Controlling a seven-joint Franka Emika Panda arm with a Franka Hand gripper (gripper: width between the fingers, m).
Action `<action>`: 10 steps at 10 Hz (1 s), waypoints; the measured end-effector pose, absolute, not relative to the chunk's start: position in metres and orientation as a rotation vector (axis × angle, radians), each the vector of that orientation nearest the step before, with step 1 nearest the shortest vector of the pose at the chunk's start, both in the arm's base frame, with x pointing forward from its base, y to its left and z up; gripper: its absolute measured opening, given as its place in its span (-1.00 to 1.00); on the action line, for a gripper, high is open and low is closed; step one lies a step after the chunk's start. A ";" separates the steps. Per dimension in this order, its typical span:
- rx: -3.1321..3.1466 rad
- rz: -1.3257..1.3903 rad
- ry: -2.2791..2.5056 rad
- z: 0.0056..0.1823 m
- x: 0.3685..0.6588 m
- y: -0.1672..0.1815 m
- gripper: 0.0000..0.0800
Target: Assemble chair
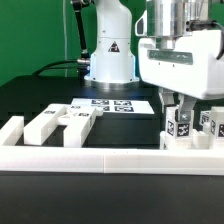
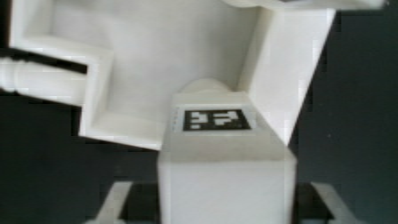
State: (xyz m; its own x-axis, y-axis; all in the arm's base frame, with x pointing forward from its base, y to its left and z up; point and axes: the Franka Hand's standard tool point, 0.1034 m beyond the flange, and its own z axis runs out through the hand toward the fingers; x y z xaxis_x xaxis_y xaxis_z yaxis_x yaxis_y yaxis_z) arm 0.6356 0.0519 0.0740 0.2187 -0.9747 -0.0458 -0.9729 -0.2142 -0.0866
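Behind the rail [image 1: 100, 157], near its end on the exterior view's right, the gripper [image 1: 180, 110] hangs low, its jaws drawn narrow on a tagged post [image 1: 181, 128] of the chair. The wrist view shows the post's tag facing the camera and a larger white slab [image 2: 160, 60] beyond it; whether the two touch I cannot tell. Loose parts [image 1: 45, 125] lie just behind the rail's other end. The marker board [image 1: 110, 103] lies farther back from the rail.
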 end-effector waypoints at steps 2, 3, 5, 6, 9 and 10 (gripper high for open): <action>-2.249 -0.016 2.053 0.074 0.635 0.053 -0.27; -2.189 -0.009 2.118 0.074 0.635 0.053 -0.27; -2.042 0.010 2.269 0.074 0.634 0.053 -0.27; -1.970 0.023 2.344 0.074 0.631 0.051 -0.27; -1.850 0.041 2.479 0.074 0.625 0.047 -0.26; -1.829 0.042 2.506 0.074 0.624 0.046 -0.26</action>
State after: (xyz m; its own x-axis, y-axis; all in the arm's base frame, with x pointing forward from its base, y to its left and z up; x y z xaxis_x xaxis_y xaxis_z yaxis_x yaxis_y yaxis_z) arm 0.6235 0.0463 0.0739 -0.3047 -0.9513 -0.0475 -0.9523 0.3051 -0.0014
